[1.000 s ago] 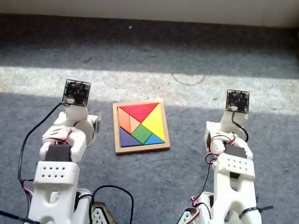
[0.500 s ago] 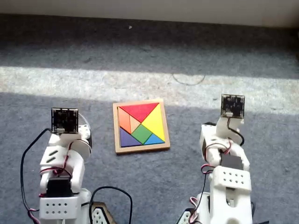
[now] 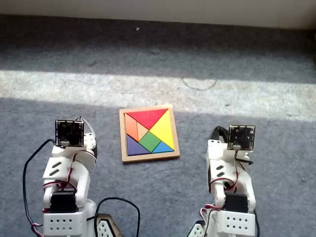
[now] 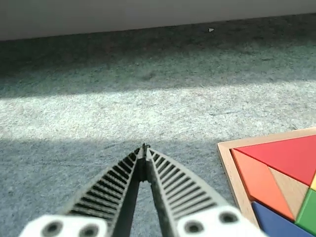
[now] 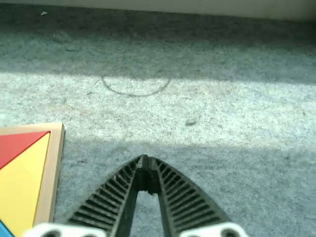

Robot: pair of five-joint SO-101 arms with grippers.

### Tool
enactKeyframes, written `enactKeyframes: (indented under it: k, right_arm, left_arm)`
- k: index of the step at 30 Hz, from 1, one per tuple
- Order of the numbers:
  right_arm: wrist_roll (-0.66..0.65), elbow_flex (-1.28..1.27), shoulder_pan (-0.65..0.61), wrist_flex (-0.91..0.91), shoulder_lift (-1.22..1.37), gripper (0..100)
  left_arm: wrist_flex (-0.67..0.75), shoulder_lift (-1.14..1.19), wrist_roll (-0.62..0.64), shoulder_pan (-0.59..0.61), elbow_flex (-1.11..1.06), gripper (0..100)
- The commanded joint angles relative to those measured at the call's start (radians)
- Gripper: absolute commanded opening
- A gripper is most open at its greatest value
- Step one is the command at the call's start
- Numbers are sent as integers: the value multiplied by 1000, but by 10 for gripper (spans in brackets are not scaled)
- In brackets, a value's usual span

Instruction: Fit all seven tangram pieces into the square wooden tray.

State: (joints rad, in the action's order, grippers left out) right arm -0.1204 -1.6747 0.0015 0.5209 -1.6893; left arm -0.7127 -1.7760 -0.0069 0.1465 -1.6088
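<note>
The square wooden tray lies on the carpet between the two arms. It holds the coloured tangram pieces side by side: a red triangle, a yellow triangle, an orange piece, a tan piece, a green square, a purple piece and a blue triangle. My left gripper is shut and empty, left of the tray. My right gripper is shut and empty, right of the tray. Both arms are folded back near the table's front.
Grey carpet covers the table, with a sunlit band across it beyond the tray. A thin curved mark lies in that band. A pale wall edge runs along the far side. Cables hang near the left arm's base.
Both arms have drawn back from beside the tray toward the front edge, the left one first, then the right. The tray and its pieces have not moved.
</note>
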Motion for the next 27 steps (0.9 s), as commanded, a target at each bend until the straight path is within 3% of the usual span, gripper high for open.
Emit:
enactKeyframes:
  k: [1, 7, 13, 21, 27]
  right_arm:
    - [6, -61, -10, 4, -153, 10]
    - [6, -93, -22, 2, -136, 10]
    - [6, -99, -154, 25, -143, 10]
    - [8, -99, -159, 384, -143, 10]
    - [8, -99, -157, 539, -143, 10]
  left_arm:
    - [-5, -42, -12, 7, 1, 7]
    - [-2, -42, -14, 8, -21, 7]
    - [-2, -42, -14, 5, -35, 7]
    - [-11, -33, -12, 5, -87, 7]
    - [-242, -35, -12, -42, -87, 7]
